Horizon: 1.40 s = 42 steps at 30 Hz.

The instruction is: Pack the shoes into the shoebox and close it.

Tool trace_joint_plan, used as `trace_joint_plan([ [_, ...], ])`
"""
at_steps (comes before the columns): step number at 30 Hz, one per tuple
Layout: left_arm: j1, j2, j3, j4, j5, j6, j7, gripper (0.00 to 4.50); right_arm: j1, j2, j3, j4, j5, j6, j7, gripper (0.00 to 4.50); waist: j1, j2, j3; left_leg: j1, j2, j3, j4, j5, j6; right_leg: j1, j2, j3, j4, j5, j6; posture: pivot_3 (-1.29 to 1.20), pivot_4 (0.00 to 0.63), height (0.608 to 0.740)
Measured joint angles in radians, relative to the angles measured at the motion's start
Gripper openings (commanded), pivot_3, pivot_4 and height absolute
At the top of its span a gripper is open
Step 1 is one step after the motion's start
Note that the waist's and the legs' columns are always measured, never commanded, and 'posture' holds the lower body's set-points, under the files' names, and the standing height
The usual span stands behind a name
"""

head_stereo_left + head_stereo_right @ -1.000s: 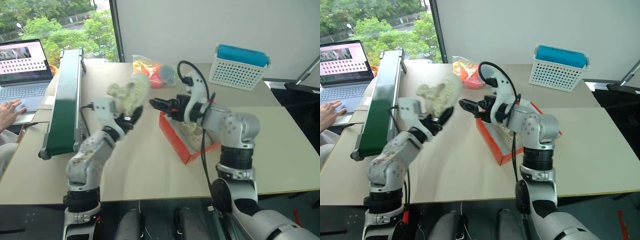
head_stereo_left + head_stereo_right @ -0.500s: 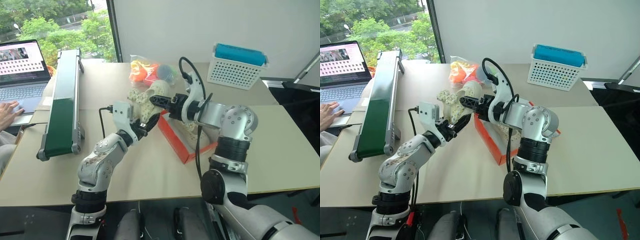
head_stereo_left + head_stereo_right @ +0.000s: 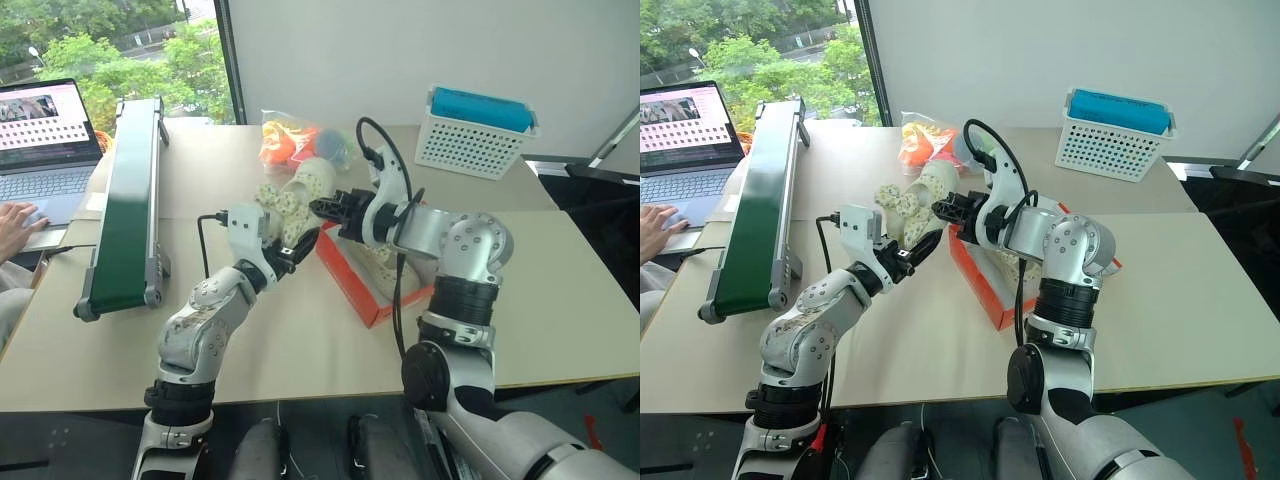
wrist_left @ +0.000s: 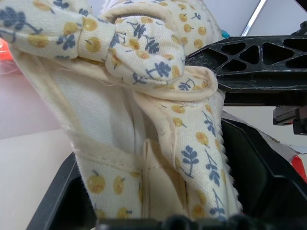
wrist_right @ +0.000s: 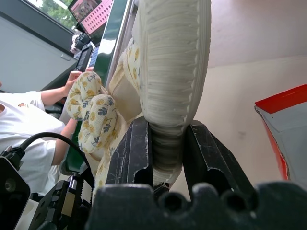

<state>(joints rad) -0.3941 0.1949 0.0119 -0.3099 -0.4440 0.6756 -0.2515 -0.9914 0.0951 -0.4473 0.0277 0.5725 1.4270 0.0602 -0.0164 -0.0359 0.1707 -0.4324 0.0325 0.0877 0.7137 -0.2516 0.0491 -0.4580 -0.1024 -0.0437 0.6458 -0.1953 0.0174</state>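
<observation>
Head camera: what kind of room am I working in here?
Probably an office or lab test area: a person's hand at a laptop, a small green conveyor belt on the tables, and a window onto trees.

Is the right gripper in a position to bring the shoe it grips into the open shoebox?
Probably yes. The right gripper pinches the shoe by its sole just beside the open shoebox, but the left gripper also holds the shoe and would have to release it.

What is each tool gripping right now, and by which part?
Both hold the same shoe: the left tool grips its floral fabric upper, and the right tool pinches the ribbed sole edge.
</observation>
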Motion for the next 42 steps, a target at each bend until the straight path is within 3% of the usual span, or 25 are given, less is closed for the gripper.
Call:
trace_joint_plan([
  [3, 0.006, 0.011, -0.006, 0.0, 0.014, -0.02, -0.011, 4.4, 0.001, 0.0, -0.001, 0.0, 0.002, -0.009, -0.006, 0.66, 0.0, 0.0, 0.0, 0.0, 0.0, 0.0, 0.0, 0.0, 0.0, 0.0, 0.0, 0.0, 0.0, 0.0, 0.0, 0.0, 0.15, 0.699],
  [9, 0.049, 0.097, -0.036, -0.046, 0.033, -0.025, -0.091, 4.4, 0.003, -0.022, -0.033, 0.021, -0.001, -0.064, -0.046, 0.66, -0.001, 0.0, 0.0, 0.0, 0.0, 0.0, 0.0, 0.0, 0.0, 0.0, 0.0, 0.0, 0.0, 0.0, 0.0, 0.0, 0.15, 0.699],
  [15, 0.138, 0.173, -0.029, -0.057, 0.048, -0.026, -0.151, 4.4, -0.054, -0.315, 0.019, 0.109, -0.023, -0.061, 0.014, 0.66, 0.006, 0.004, 0.003, -0.002, -0.001, 0.0, 0.0, 0.0, 0.001, -0.001, -0.001, 0.0, -0.002, 0.0, 0.0, 0.0, 0.15, 0.699],
  [19, 0.138, 0.17, -0.04, -0.055, 0.057, -0.049, -0.166, 4.4, -0.124, -0.549, 0.205, 0.171, -0.018, 0.032, 0.169, 0.66, -0.001, 0.005, 0.003, -0.002, 0.0, 0.0, -0.001, -0.001, 0.001, -0.001, 0.0, 0.001, -0.004, 0.0, 0.0, 0.0, 0.15, 0.699],
  [24, 0.141, 0.15, -0.065, -0.053, 0.067, -0.06, -0.17, 4.4, -0.135, -0.693, 0.444, 0.2, -0.014, 0.067, 0.354, 0.66, -0.005, 0.005, 0.003, -0.001, 0.001, 0.001, -0.001, -0.001, 0.001, -0.001, 0.001, 0.002, -0.004, 0.0, 0.0, 0.0, 0.15, 0.699],
  [31, 0.164, 0.141, -0.072, -0.053, 0.07, -0.059, -0.166, 4.4, -0.052, -0.711, 0.643, 0.224, -0.079, -0.045, 0.48, 0.66, 0.003, 0.005, 0.003, -0.002, 0.001, 0.001, -0.001, -0.001, 0.001, -0.001, 0.0, 0.002, -0.004, 0.0, 0.0, 0.0, 0.15, 0.699],
  [35, 0.165, 0.142, -0.069, -0.054, 0.071, -0.058, -0.163, 4.4, -0.029, -0.716, 0.746, 0.233, -0.177, -0.211, 0.521, 0.66, 0.006, 0.005, 0.003, -0.002, 0.0, 0.0, 0.0, -0.001, 0.001, -0.001, 0.0, 0.001, -0.004, 0.0, 0.001, 0.0, 0.15, 0.699],
  [42, 0.165, 0.153, -0.064, -0.066, 0.07, -0.054, -0.163, 4.4, 0.006, -0.726, 0.835, 0.273, -0.302, -0.421, 0.602, 0.66, 0.007, 0.005, 0.003, -0.002, 0.0, 0.0, 0.001, -0.001, 0.001, 0.0, 0.0, 0.001, -0.004, 0.0, 0.001, 0.0, 0.15, 0.699],
])
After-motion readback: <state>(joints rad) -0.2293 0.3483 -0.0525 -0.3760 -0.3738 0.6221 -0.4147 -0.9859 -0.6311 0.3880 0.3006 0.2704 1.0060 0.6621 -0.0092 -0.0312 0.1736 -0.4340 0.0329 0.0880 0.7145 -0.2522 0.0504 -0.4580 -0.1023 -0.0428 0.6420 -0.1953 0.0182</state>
